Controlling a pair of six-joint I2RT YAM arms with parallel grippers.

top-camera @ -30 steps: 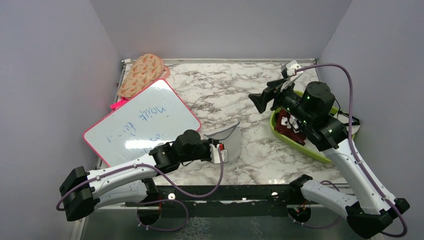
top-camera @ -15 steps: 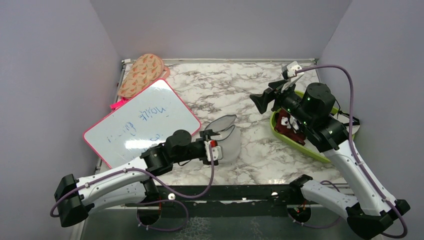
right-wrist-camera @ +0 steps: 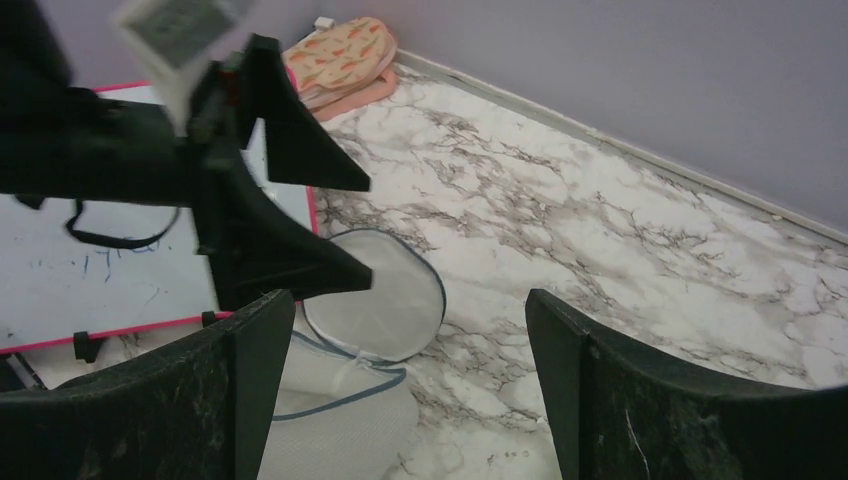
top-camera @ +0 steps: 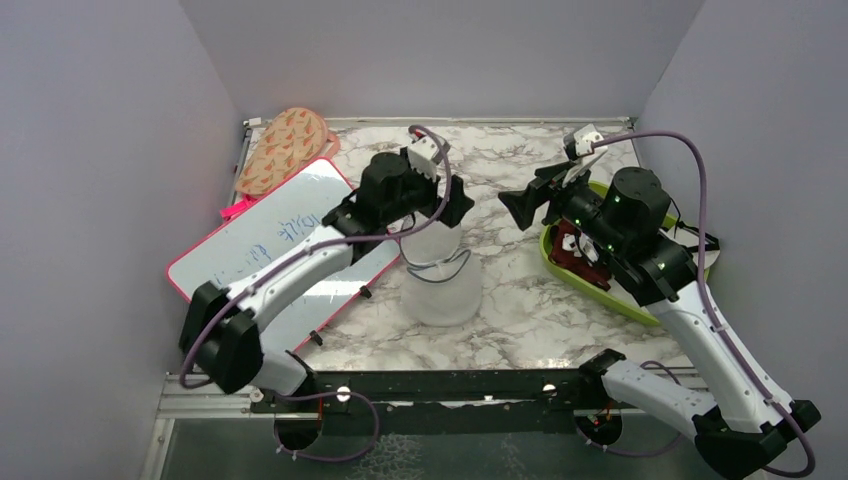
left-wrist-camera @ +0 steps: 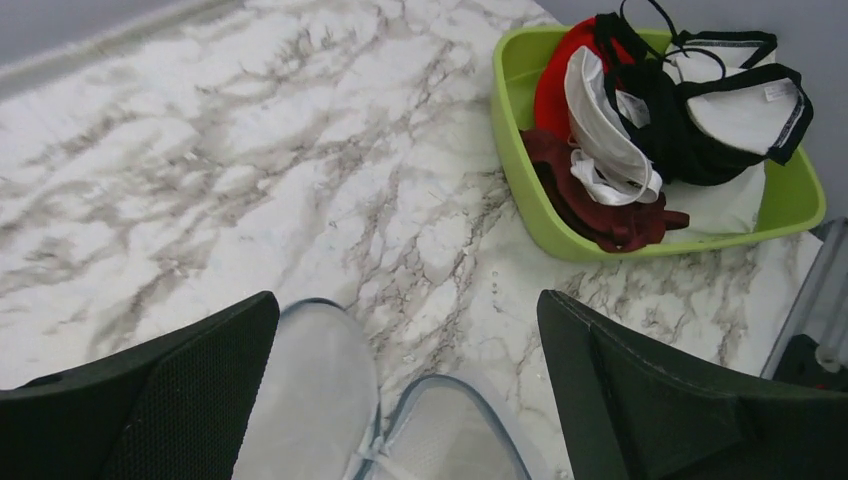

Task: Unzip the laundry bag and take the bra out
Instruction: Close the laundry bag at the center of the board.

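Observation:
The laundry bag (top-camera: 442, 292), a white mesh drum with a dark zipper line, stands mid-table. Its round lid (top-camera: 432, 243) is flipped open toward the back. My left gripper (top-camera: 408, 222) hangs open just above the lid, and in the left wrist view (left-wrist-camera: 408, 310) the lid (left-wrist-camera: 310, 390) and the bag's rim (left-wrist-camera: 450, 430) lie below it. Nothing is between its fingers. The bra (left-wrist-camera: 700, 120), black with thin straps, lies in the lime-green tray (left-wrist-camera: 515, 150). My right gripper (top-camera: 540, 188) is open and empty, raised left of the tray (top-camera: 640, 305), facing the bag (right-wrist-camera: 340, 420).
A dark red cloth (left-wrist-camera: 600, 205) and a white cloth (left-wrist-camera: 605, 140) share the tray with the bra. A pink-framed whiteboard (top-camera: 270, 245) lies at the left under my left arm. An orange patterned pad (top-camera: 285, 145) sits in the back left corner. Walls close in on three sides.
My left gripper opened and let go of the bag at its near side. It then rose and swung back over the bag. The lid flipped open. The right arm held still.

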